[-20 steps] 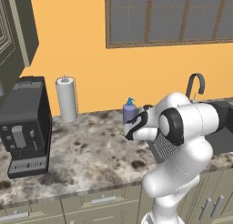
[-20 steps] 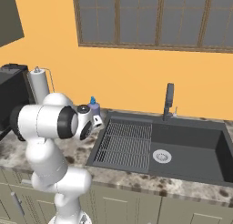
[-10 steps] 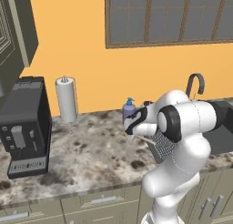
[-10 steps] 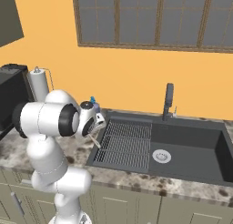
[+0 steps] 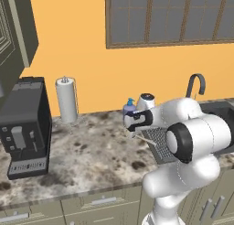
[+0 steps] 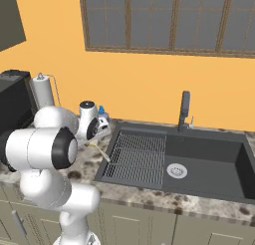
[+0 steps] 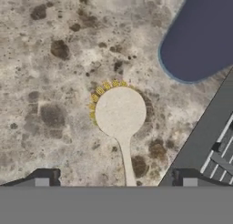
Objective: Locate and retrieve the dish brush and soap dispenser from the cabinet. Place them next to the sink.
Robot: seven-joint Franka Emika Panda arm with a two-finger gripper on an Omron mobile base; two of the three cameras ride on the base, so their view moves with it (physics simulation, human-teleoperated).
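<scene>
In the hand view the dish brush (image 7: 120,113) was seen lying flat on the speckled stone bench (image 7: 50,59), its round pale head fringed with yellow bristles and its white stem running down between the two dark fingertips of the end effector (image 7: 116,178), which stood wide apart and clear of the stem. Just above and to the right of the head, the rounded lavender base of the soap dispenser (image 7: 200,36) was shown, and the dark rim of the sink (image 7: 200,136) with its ridged drainboard was cut off at the right edge. From the left base view, the blue pump of the soap dispenser (image 5: 130,105) was seen behind the wrist, with a paper-towel roll (image 5: 66,99) and a black coffee machine (image 5: 23,128) further left. The right base view added the basin (image 6: 199,164), the dark faucet (image 6: 184,110) and the brush's stem (image 6: 100,152) slanting beside the drainboard.
</scene>
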